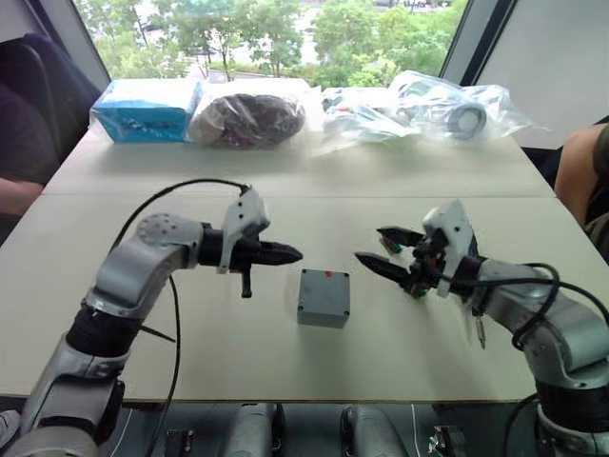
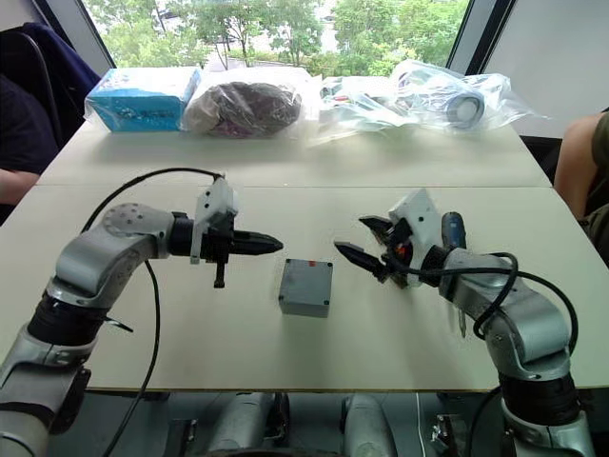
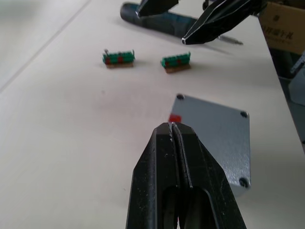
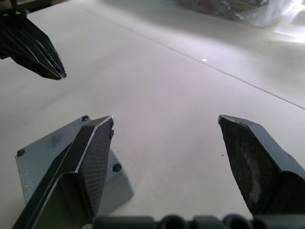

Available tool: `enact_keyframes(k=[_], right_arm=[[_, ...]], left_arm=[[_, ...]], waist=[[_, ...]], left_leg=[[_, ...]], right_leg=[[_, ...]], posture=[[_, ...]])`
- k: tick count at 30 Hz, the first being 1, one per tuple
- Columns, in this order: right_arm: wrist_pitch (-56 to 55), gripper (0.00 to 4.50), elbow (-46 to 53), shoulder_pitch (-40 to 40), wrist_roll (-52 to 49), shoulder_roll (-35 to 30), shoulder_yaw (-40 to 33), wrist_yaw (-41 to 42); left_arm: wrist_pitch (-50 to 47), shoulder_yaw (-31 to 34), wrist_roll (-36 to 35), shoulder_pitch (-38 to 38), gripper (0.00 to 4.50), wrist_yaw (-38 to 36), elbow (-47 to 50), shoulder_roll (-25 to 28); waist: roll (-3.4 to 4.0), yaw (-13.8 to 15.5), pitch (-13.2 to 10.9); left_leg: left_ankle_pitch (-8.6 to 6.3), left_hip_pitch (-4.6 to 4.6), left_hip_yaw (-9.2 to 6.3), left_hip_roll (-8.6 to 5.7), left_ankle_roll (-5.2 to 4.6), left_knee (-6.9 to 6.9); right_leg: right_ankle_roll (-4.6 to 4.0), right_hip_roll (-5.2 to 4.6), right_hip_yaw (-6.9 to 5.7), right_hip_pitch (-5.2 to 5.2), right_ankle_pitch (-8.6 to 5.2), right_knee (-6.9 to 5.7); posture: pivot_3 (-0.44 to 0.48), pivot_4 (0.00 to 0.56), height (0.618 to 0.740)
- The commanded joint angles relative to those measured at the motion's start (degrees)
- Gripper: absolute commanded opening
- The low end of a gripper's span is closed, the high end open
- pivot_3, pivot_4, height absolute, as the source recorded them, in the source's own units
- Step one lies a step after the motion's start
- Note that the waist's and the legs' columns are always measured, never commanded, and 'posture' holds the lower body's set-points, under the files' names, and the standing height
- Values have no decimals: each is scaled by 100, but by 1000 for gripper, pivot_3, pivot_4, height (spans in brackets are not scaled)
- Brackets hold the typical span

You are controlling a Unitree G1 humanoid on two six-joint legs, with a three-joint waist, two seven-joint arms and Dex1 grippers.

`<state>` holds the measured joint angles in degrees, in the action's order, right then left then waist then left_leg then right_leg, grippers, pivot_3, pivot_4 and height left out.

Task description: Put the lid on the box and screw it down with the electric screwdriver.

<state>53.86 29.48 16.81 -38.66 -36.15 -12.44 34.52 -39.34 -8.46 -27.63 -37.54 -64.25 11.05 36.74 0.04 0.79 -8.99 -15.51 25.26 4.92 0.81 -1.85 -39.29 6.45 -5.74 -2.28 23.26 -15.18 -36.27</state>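
Lidded box on the table between two empty grippers.

The left gripper (image 1: 285, 254) hovers left of the box (image 1: 324, 297), fingers pressed together, empty. The lid (image 3: 220, 131) sits on the box, screws in its corners. The right gripper (image 1: 381, 249), spread wide, holds nothing; the electric screwdriver (image 3: 159, 21) lies beyond it near two green connector strips (image 3: 119, 58).

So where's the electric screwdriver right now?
The electric screwdriver lies on the table behind the right hand, beyond two green connector strips.
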Motion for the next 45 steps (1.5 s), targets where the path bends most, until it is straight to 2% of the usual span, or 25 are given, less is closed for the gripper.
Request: enact_keyframes(k=[1,2,4,6,9,11,15,19,23,32,37,41,45], right_arm=[[320,3569,-329,478,-171,-655,-837,-123],[270,3569,-399,524,-142,-732,-866,-132],[447,4203,-683,526,175,-1232,-722,-203],[776,4469,-920,516,367,-1642,-596,-291],[2870,4469,-1705,968,339,-2391,-417,-540],[2931,4469,-1841,973,383,-2737,-176,-368],[3666,4469,-2398,1175,210,-2860,26,-100],[3752,4469,-2788,1328,203,-2908,303,148],[3849,4469,-3561,1917,263,-2753,815,342],[3249,4469,-4404,2515,737,-2725,2204,886],[3110,4469,-5032,2942,990,-2473,2657,1140],[3063,3541,-5044,3042,1113,-2500,3122,1467],[3037,1994,-4911,3006,1231,-2546,3412,1692]], left_arm=[[104,193,-273,-264,0,-167,225,-22],[121,168,-262,-275,0,-158,250,-31],[29,173,-412,-373,0,-17,422,-230],[-5,130,-451,-426,0,45,556,-344],[503,-453,203,-296,0,-192,618,-102],[613,-539,246,-243,0,-190,585,-143],[636,-541,196,-161,0,-140,593,-272],[643,-554,245,-87,0,-58,637,-324],[580,-551,249,116,0,122,797,-346],[412,-501,166,300,0,287,1068,-234],[398,-508,174,339,0,366,1105,-223],[402,-540,206,391,0,423,1151,-213],[407,-536,217,388,0,483,1145,-231]], waist=[[0,0,0],[0,-3,0],[0,-6,0],[0,1,0],[0,-10,0],[11,-6,3],[9,-18,3],[10,-15,3],[10,-20,3],[10,-15,3],[9,-18,3],[9,-8,3],[9,-9,3]], left_leg=[[0,0,0,-1,0,0],[0,-1,1,-1,0,0],[-2,-4,0,0,-3,1],[-2,-2,-2,1,-3,2],[-1,-3,3,0,-2,1],[-1,-4,11,-1,-2,4],[-9,-4,9,5,-16,6],[-15,-4,9,4,-25,6],[-14,-4,10,3,-24,5],[-11,-1,12,1,-18,5],[-8,-1,12,1,-15,5],[-7,-1,11,1,-12,5],[-7,-1,11,1,-13,5]], right_leg=[[0,-2,0,-2,0,0],[0,-2,0,-2,0,2],[0,-1,0,-4,0,2],[0,1,-1,-3,0,2],[0,-1,4,-3,0,1],[-1,-3,10,2,0,0],[-2,2,11,5,0,2],[-2,2,14,6,0,2],[-1,1,16,6,0,2],[-1,0,16,9,0,4],[-1,0,16,9,0,3],[-1,1,15,9,0,3],[-1,1,14,8,0,4]], posture=[[0,150,740],[0,150,740],[0,150,740],[0,150,740],[0,150,740],[0,150,740],[0,150,740],[0,150,740],[0,150,740],[0,150,740],[0,150,740],[0,150,740],[0,150,740]])
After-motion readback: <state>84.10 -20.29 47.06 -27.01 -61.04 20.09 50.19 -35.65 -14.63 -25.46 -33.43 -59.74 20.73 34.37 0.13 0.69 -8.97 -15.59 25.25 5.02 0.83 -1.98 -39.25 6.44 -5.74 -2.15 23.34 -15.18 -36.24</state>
